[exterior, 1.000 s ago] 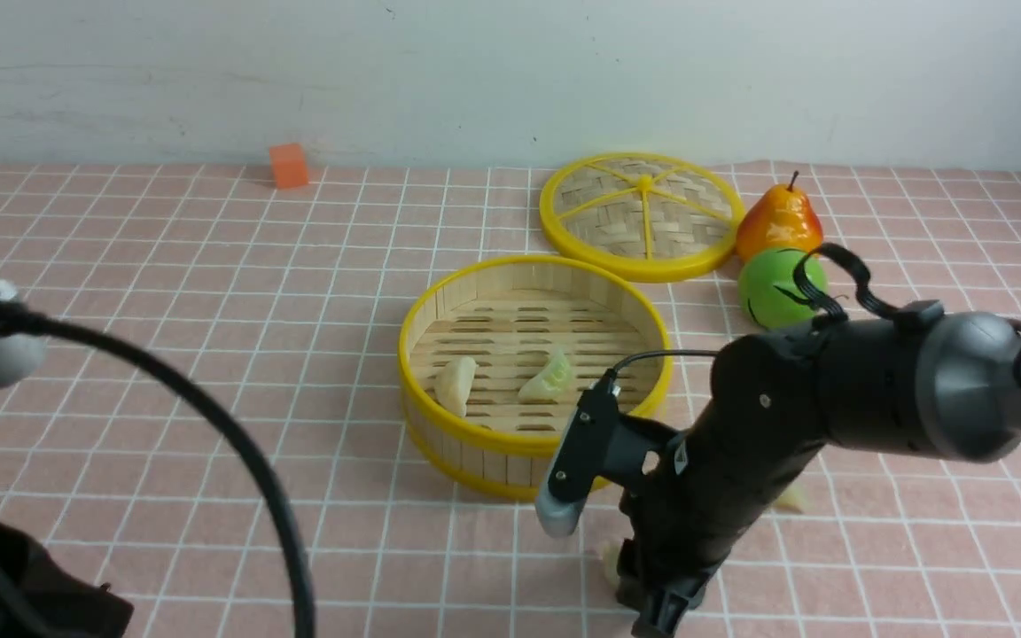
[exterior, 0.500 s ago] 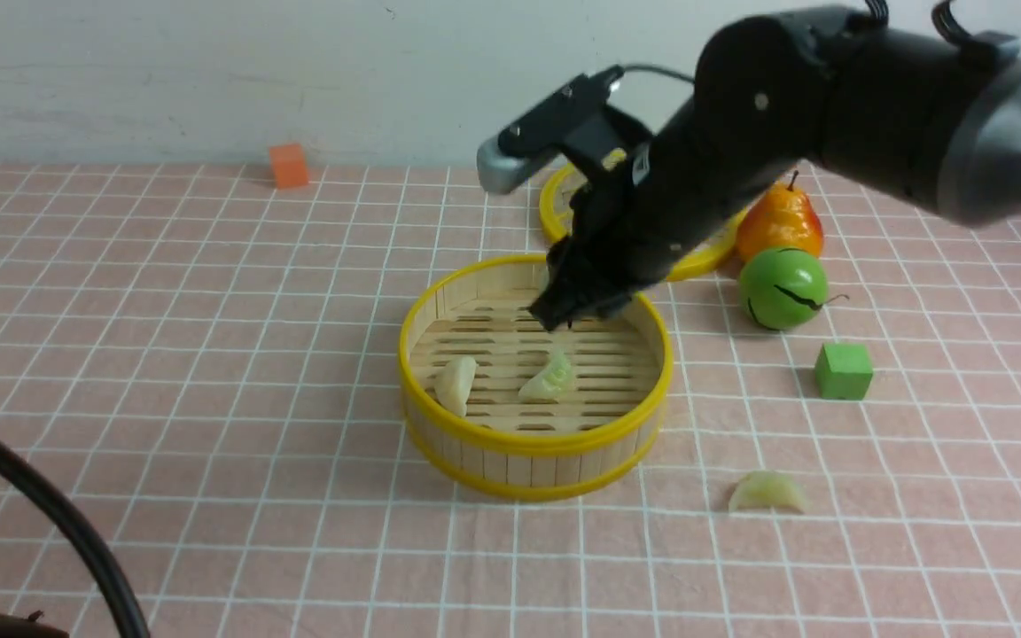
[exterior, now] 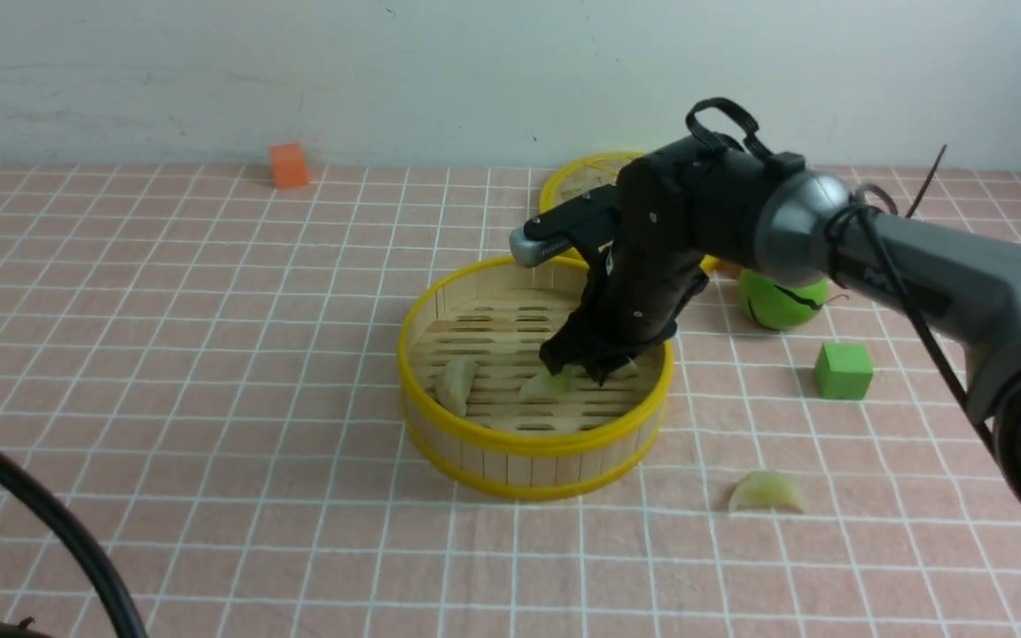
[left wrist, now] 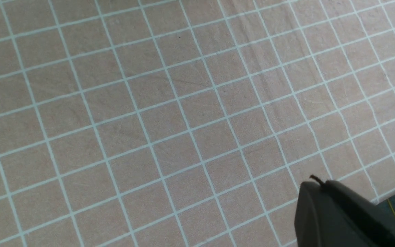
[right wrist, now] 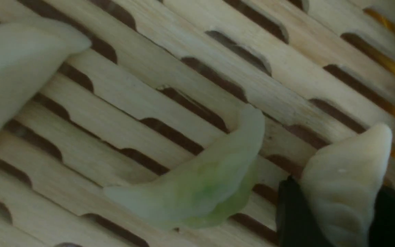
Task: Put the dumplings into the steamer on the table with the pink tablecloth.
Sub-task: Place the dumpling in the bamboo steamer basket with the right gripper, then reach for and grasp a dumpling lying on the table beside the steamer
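The steamer (exterior: pixel 475 436) stands mid-table on the pink tablecloth (exterior: pixel 209 354). My right gripper (exterior: pixel 586 368) reaches down inside it, letting go of a cream dumpling (right wrist: pixel 345 185) on the slatted floor (right wrist: pixel 170 79). A green-tinted dumpling (exterior: pixel 548 384) lies right beside that one; it also shows in the right wrist view (right wrist: pixel 201 185). Another dumpling (exterior: pixel 455 383) lies at the steamer's left and shows in the right wrist view (right wrist: pixel 12 68). One more dumpling (exterior: pixel 767 493) lies on the cloth, front right of the steamer. My left gripper (left wrist: pixel 321 192) hovers over bare cloth, fingers together.
The flat woven lid (exterior: pixel 577 182) lies behind the steamer, mostly hidden by my right arm. A green ball-like fruit (exterior: pixel 781 299) and a green cube (exterior: pixel 843 369) sit to the steamer's right. An orange cube (exterior: pixel 288 165) sits far back left. A black cable (exterior: pixel 50 523) crosses the front left corner.
My right gripper rose from the cloth in front of the steamer, swung over the steamer's back, and has come down inside it with a dumpling. The left arm has drawn back out of view.
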Available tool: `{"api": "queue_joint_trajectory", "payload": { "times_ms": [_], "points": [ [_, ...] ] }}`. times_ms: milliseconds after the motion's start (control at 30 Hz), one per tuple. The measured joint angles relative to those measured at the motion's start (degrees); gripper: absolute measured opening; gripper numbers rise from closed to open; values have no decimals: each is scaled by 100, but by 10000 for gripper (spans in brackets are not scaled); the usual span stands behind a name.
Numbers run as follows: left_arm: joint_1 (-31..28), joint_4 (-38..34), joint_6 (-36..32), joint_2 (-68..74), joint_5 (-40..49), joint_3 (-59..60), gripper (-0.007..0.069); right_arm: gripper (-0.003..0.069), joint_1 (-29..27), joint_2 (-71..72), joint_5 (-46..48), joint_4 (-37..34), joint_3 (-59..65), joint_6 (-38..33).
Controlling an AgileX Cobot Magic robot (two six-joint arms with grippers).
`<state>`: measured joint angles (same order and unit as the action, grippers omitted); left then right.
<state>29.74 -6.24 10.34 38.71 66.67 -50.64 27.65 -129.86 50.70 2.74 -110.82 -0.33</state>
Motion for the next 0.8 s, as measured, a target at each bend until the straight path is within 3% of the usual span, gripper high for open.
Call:
{"api": "queue_joint_trajectory", "payload": {
  "times_ms": [33,167,300,500,667,800],
  "points": [
    [0,15,0,0,7,0,-14,322,0,0,8,-1,-6,0],
    [0,63,0,0,7,0,-14,524,4,110,601,1,-278,-85],
    [0,67,0,0,7,0,-14,601,9,594,1403,1,-431,-644],
    [0,75,-6,-4,-74,0,-13,563,-200,1527,1923,-274,-78,-1554],
    [0,81,-6,-7,-102,0,-13,498,-851,2310,1958,-1155,1467,-2424],
    [0,81,-6,-7,-167,0,-13,480,-1097,2516,1908,-1396,2534,-3174]
  ]
}}
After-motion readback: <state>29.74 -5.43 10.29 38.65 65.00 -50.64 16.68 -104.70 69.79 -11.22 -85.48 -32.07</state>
